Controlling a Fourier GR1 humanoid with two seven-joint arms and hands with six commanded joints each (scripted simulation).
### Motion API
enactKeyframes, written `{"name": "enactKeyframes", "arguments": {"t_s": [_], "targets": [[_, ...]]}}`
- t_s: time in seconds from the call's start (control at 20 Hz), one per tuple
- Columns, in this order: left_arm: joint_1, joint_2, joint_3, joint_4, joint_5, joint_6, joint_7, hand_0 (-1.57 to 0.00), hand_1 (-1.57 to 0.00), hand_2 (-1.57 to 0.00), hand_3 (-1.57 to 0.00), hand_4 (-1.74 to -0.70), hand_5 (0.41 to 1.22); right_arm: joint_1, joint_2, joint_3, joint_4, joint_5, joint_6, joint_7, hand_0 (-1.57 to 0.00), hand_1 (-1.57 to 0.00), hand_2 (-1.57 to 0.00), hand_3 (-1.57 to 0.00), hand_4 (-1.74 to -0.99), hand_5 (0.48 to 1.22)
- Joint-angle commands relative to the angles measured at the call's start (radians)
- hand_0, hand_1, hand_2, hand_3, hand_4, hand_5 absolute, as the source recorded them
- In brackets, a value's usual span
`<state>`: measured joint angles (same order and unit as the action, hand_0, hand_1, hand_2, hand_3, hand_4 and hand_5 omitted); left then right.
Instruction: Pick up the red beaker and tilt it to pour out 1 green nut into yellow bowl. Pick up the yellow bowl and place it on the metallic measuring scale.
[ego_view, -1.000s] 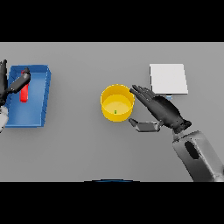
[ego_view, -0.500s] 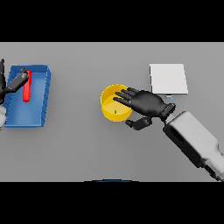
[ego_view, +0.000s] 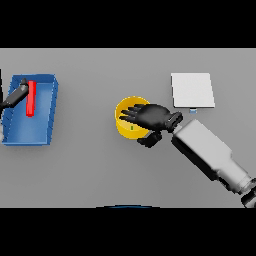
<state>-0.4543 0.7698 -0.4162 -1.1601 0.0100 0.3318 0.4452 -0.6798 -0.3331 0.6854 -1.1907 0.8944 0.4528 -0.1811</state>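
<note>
R hand (ego_view: 152, 116) fingers (ego_view: 131, 113): dark, stretched fairly straight and spread, lying over the top of the round yellow bowl (ego_view: 122, 125), tips reaching toward the bowl's left half. Thumb (ego_view: 148, 140) bent under, at the bowl's lower-right rim outside the wall. Looks like a loose reach across the opening w/ thumb at the rim; can't confirm a firm pinch on the wall, fingers read as released. Hand covers most of the bowl's right side. A tiny green speck, prob. the green nut (ego_view: 132, 128), shows inside the bowl just below the fingers.

R forearm, white and grey, runs from the wrist down-right to the view's lower-right edge.

Yellow bowl sits on the grey tabletop (ego_view: 95, 170), about mid-view. Up-right of it, near but apart: the flat pale metallic square measuring scale (ego_view: 192, 90), w/ a small blue mark at its lower edge. R wrist lies just below the scale's lower-left corner.

L hand (ego_view: 16, 96) at far left edge, dark, only partly in view; its fingers appear open, clear of the red beaker (ego_view: 31, 98), a slim red cylinder lying roughly upright in the view. Both are over the blue rectangular tray (ego_view: 47, 115), upper-left part. Tray well apart from bowl, on the tabletop's left side.
</note>
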Motion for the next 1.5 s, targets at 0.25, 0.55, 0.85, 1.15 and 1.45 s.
{"name": "enactKeyframes", "arguments": {"t_s": [0.25, 0.55, 0.85, 1.15, 1.45], "targets": [[0.007, 0.007, 0.007, 0.004, 0.007, -0.004, -0.011, 0.00, 0.00, 0.00, 0.00, -0.75, 0.698, -0.037, 0.027, 0.016, 0.068, 0.000, 0.041, 0.003, 0.00, 0.00, 0.00, 0.00, -1.270, 0.740], [-0.008, -0.003, 0.001, 0.016, 0.000, -0.003, -0.002, 0.00, 0.00, 0.00, 0.00, -0.75, 0.701, -0.036, 0.055, 0.004, 0.099, -0.020, 0.104, 0.071, -0.03, -0.04, -0.07, -0.14, -1.302, 0.805], [-0.003, -0.006, -0.003, 0.014, -0.006, 0.005, -0.001, 0.00, 0.00, 0.00, 0.00, -0.76, 0.701, -0.043, 0.039, 0.006, 0.083, -0.038, 0.140, 0.036, -1.11, -1.10, -1.08, -0.71, -1.557, 1.096], [-0.016, 0.012, -0.002, 0.024, -0.011, -0.012, -0.004, 0.00, 0.00, 0.00, 0.00, -0.74, 0.690, -0.043, 0.029, 0.013, 0.079, -0.056, 0.142, 0.040, -1.45, -1.45, -1.27, -1.32, -1.693, 1.188], [-0.018, 0.004, -0.007, 0.013, -0.013, -0.008, -0.003, 0.00, 0.00, 0.00, 0.00, -0.73, 0.687, -0.030, 0.005, 0.005, 0.023, -0.071, 0.141, 0.044, -1.54, -1.54, -1.33, -1.38, -1.728, 1.212]]}}
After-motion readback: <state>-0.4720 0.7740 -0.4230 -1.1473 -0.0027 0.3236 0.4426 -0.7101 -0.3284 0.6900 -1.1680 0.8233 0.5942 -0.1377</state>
